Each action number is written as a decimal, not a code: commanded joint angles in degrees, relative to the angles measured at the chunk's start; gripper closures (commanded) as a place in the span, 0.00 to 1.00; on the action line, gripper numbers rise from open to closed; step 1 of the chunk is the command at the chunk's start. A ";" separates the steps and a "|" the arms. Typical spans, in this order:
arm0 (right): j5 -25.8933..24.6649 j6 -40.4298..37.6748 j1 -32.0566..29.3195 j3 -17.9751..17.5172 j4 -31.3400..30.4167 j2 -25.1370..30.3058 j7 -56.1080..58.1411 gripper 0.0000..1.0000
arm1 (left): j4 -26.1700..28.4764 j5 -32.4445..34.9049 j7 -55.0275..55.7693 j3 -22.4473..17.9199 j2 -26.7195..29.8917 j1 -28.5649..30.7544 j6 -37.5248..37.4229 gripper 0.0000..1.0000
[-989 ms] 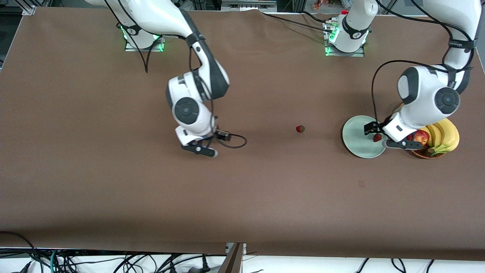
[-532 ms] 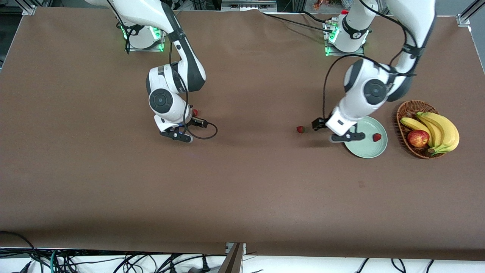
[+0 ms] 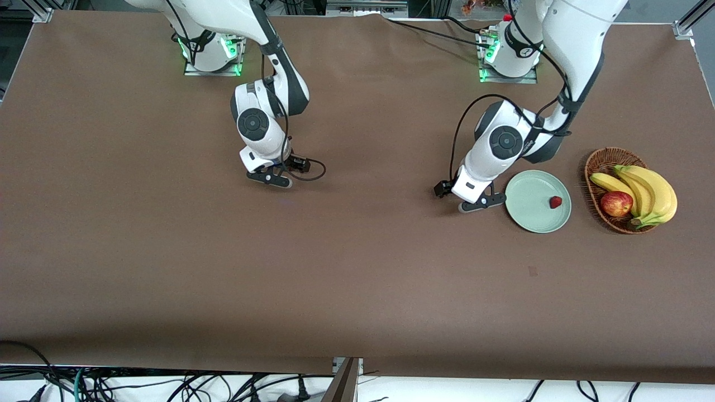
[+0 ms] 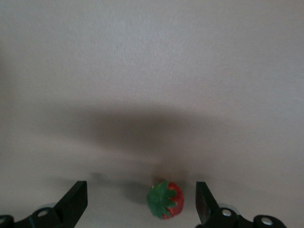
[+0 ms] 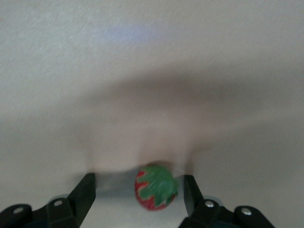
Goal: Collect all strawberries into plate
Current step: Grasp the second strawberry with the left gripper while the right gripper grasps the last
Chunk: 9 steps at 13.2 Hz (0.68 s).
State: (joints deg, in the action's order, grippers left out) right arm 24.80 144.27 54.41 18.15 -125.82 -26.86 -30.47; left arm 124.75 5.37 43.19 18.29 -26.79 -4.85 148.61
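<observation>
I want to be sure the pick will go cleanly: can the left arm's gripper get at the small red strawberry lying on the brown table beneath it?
Probably yes: the left gripper is open, the small red strawberry lies between its fingers, nothing blocking.

wicker basket (image 3: 597, 162) – bananas (image 3: 651, 190), apple (image 3: 616, 203), brown table (image 3: 357, 279)

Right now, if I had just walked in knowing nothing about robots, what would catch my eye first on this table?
Probably the two white arms, each bent low over the brown table: the left gripper and the right gripper each stand open around a small strawberry, one here, one here. Next, the mint-green plate holding a single strawberry. Beside it, at the left arm's end of the table, sits a wicker basket with bananas and an apple.
</observation>
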 commanded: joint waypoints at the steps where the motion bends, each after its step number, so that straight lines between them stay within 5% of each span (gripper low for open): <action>1: -0.11 0.66 0.17 -0.92 -2.76 2.60 -0.47 0.38 | -0.82 1.93 4.26 0.34 -0.54 -0.34 0.10 0.00; 3: -0.11 0.66 0.17 -0.92 -2.68 2.95 0.15 0.60 | -0.74 2.02 6.72 1.04 -0.46 -0.78 -0.42 0.05; 5: -0.11 0.48 0.17 -0.75 -2.68 3.04 0.24 0.76 | -0.65 2.02 7.61 1.13 -0.28 -0.87 -0.69 0.49; 9: -0.11 0.39 0.17 -0.49 -2.33 3.13 0.86 0.86 | -0.38 2.02 9.90 1.57 -0.19 -1.04 -0.86 0.86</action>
State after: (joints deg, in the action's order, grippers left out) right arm 24.80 144.22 54.41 17.63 -126.70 -25.41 -30.38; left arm 124.53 5.81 51.08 19.90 -27.52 -5.54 148.58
